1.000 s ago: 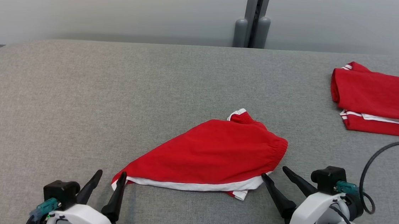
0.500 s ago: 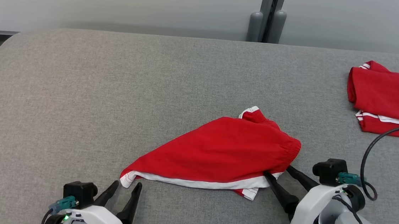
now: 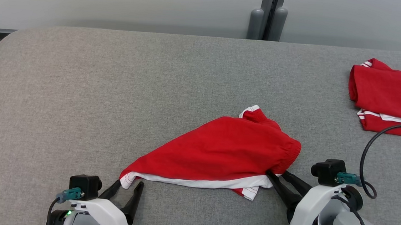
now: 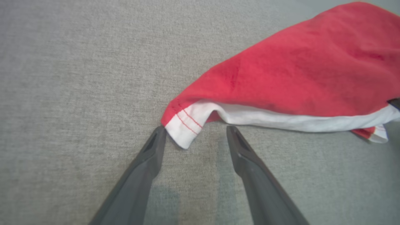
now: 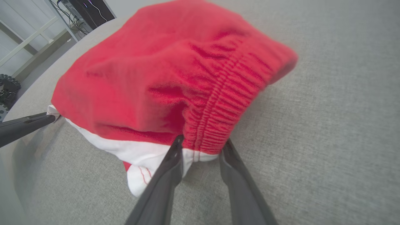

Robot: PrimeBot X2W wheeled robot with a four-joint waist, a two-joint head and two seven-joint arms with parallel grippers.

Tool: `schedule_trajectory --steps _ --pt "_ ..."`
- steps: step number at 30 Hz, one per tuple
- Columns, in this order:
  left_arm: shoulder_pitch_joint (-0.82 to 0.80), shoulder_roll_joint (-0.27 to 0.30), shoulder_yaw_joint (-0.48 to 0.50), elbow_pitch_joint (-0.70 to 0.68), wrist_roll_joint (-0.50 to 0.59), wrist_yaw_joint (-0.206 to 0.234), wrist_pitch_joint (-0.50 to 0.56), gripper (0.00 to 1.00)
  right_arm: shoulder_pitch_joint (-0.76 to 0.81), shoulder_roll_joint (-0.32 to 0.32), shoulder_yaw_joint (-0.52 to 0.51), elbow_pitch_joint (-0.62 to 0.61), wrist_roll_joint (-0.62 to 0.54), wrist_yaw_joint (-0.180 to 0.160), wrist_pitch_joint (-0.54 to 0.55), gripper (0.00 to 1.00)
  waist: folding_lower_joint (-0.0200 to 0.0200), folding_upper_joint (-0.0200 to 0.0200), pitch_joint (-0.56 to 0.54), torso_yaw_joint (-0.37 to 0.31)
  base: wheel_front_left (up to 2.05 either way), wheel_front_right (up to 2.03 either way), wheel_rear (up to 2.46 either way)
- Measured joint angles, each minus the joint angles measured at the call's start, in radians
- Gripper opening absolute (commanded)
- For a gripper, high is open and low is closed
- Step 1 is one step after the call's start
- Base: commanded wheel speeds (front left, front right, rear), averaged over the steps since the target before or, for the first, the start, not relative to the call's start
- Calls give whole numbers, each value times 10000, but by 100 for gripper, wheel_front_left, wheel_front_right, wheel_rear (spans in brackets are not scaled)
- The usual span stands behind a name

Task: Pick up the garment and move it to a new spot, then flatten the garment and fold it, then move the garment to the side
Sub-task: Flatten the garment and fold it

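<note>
**Head view:** The garment (image 3: pixel 218 153), red shorts w/ white trim, lies mid-table (image 3: pixel 116 84) toward your near edge. It's bunched into a rough triangle, not flat and not squarely folded. A 2nd red piece (image 3: pixel 391 95) sits folded far R. The L gripper (image 3: pixel 129 185) is at the shorts' L tip and the R gripper (image 3: pixel 277 173) is at their R end.

**L wrist view:** Jaws are spread wide, one finger touching the white hem corner (image 4: pixel 184 132) and the other just beside it. Nothing is pinched.

**R wrist view:** Fingers flank the elastic waistband (image 5: pixel 218 125) at a mid gap, w/ cloth between the tips. You can't tell whether they actually bite.

**Step, as I judge it:** You're taking a two-end grasp. That fits either a lift to a new spot or a pull to flatten, and the pics don't settle which.

**Next move calls for:**
- The hem corner needs to be properly inside the L jaws.
- Both sides need a firm pinch.
- Check the R catches the waistband, not only the loose white layer under it.
</note>
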Motion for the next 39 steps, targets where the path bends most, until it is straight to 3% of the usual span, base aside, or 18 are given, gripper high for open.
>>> schedule_trajectory --steps 1,3,4,5,15,22,29,34,39 --pt "-58 -8 -31 59 -2 -23 31 94 -35 -8 63 17 52 0 -65 45 0 0 3 -14 0 0 0" --pt "-115 -6 -59 182 -4 -67 -19 44 -107 -25 245 63 178 0 -142 24 0 0 5 -36 0 0 0" --pt "-131 -8 -86 272 -17 -84 -63 13 -195 -40 357 92 293 0 -213 0 0 0 -3 -47 0 0 0" --pt "-133 -6 -98 297 -13 -86 -138 0 -221 -56 424 109 339 0 -251 0 0 0 -9 -49 0 0 0" --pt "-190 100 -107 265 69 -75 -752 0 -411 -263 951 8 815 0 -663 0 0 0 -251 7 0 0 0" --pt "50 619 -58 -936 290 73 -930 0 -237 -945 974 -802 1062 0 -826 0 0 0 -571 46 0 0 0" --pt "904 1081 17 -2750 408 408 -430 0 783 -1716 -146 -2418 1016 2 -901 0 0 0 -716 -22 0 0 0" --pt "1230 1252 13 -3634 339 569 -65 0 1425 -1808 -849 -3260 708 2 -903 0 0 0 -678 -223 0 0 0" --pt "808 1530 12 -4362 497 560 150 0 1002 -1870 -1074 -3616 518 0 -857 0 0 0 -463 -396 0 0 0"
